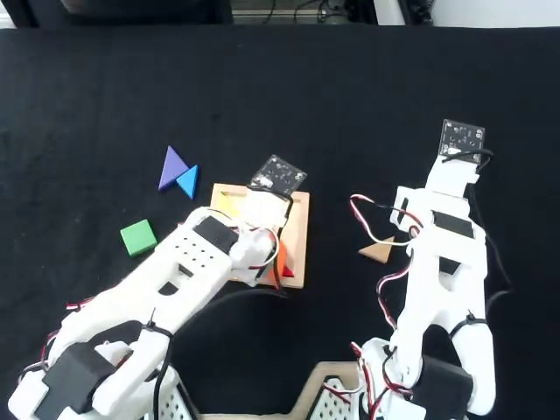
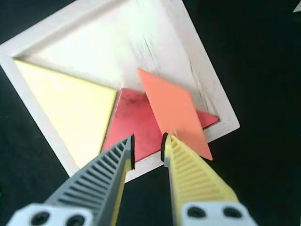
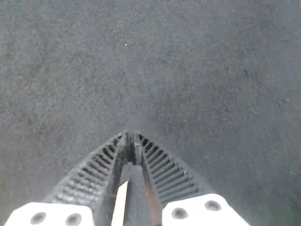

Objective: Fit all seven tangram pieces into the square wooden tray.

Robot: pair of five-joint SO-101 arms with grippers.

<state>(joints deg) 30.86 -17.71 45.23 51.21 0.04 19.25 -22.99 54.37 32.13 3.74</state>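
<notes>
The left gripper (image 2: 148, 145) hangs over the near edge of the tray (image 2: 108, 47), its two ribbed plastic fingers, one grey and one yellow, standing apart with nothing between them. Just beside the yellow finger's tip lies the orange parallelogram (image 2: 174, 110), a flat smooth slab resting askew. It crosses the red triangle (image 2: 134, 125) and the pale wooden rim, and one corner pokes out over the black cloth (image 3: 188, 56). The red triangle sits flat in the tray, edge to edge with the large yellow triangle (image 2: 68, 110), and bare grained wood fills the rest.

The right gripper (image 3: 129, 140) has its ribbed fingers pressed together over the fuzzy cloth, well apart from the tray.

Loose on the cloth are a purple triangle (image 1: 172, 166) touching a blue triangle (image 1: 187, 181), a green square (image 1: 138, 237) and, between the arms, a tan triangle (image 1: 376, 251).
</notes>
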